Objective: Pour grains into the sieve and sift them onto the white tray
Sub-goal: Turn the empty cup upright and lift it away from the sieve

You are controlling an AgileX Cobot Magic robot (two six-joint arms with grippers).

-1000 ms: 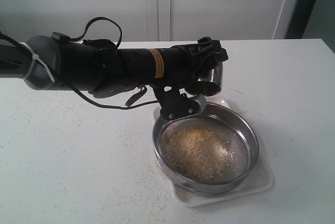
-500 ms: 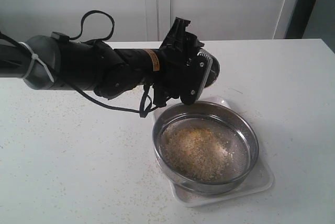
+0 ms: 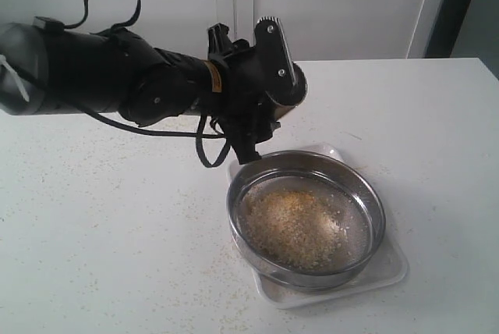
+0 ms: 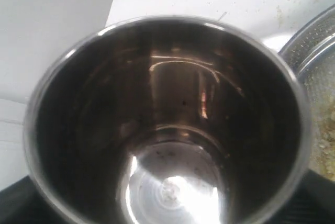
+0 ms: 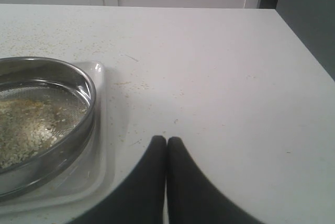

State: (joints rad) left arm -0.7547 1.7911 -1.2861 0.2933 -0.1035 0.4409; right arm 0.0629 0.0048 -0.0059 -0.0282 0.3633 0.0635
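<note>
My left gripper [image 3: 270, 83] is gripping a small steel cup [image 3: 293, 97], held above the table just behind the sieve's far-left rim. Inside, the cup [image 4: 167, 119] looks empty and shiny, with only a few specks at the bottom. The wide steel sieve [image 3: 376, 193] rests on the white tray [image 3: 392, 268], and a mound of pale and yellow grains [image 3: 292, 226] lies on its mesh. In the right wrist view, my right gripper [image 5: 166, 141] is shut with nothing in it, low over the table beside the tray [image 5: 102, 145] and sieve [image 5: 84, 80].
Sparse crumbs are scattered over the white table [image 3: 117, 256]. The left arm's black body and cable loop [image 3: 109, 76] stretch in from the left. A white wall and cabinet doors stand behind. The table's right edge [image 5: 301, 41] is near the right gripper.
The left wrist has rolled back from its tipped pose over the sieve. The cup has drawn left and slightly up, away from the rim. The grain mound and right gripper are unchanged.
</note>
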